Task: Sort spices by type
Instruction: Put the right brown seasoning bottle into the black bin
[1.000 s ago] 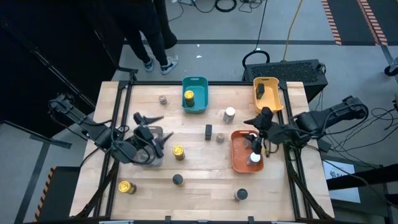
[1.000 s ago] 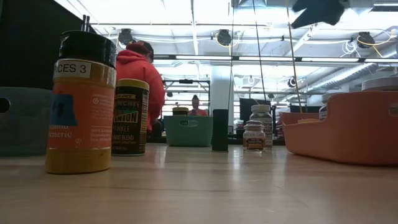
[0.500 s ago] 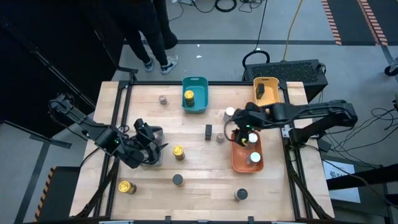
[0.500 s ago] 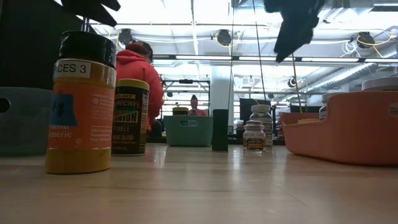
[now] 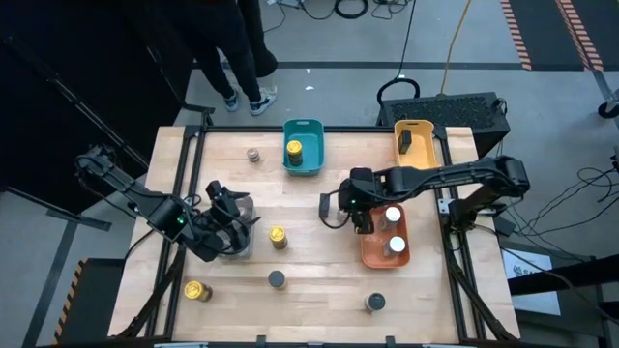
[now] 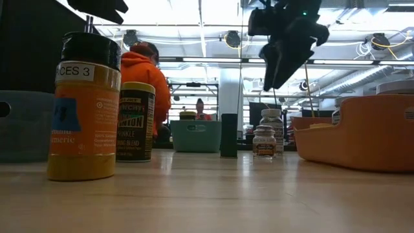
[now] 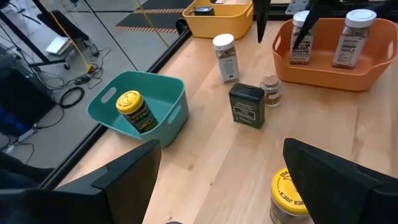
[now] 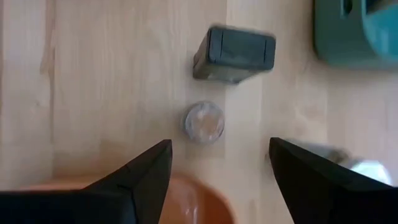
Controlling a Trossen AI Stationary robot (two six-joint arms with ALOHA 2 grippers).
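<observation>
The spices are small jars spread over the wooden table. In the high view, yellow-topped jars (image 5: pixel 278 236) (image 5: pixel 196 290) stand loose, and one (image 5: pixel 294 150) stands in the teal tray (image 5: pixel 303 124). White-topped jars (image 5: pixel 393 215) stand in the orange tray (image 5: pixel 366 253). My right gripper (image 8: pixel 221 143) hangs open above a small clear-topped jar (image 8: pixel 203 121), beside a black tin (image 8: pixel 234 53). It touches neither. My left gripper (image 7: pixel 221 146) stays open over the grey tray (image 5: pixel 242 246), with a yellow-topped jar (image 7: pixel 289 190) just ahead of it.
A yellow tray (image 5: pixel 416 145) holding a dark item stands at the far right. Grey-topped jars (image 5: pixel 253 155) (image 5: pixel 277 279) (image 5: pixel 374 303) stand loose. A white-topped jar (image 7: pixel 225 57) stands near the orange tray (image 7: pixel 336 53). People stand beyond the far edge (image 5: pixel 232 58).
My right gripper has swung from over the orange tray toward the table's middle and down, turning until its fingers point down over the small jar and the black tin. It has stayed open. My left gripper has tipped downward over the grey tray, then kept still.
</observation>
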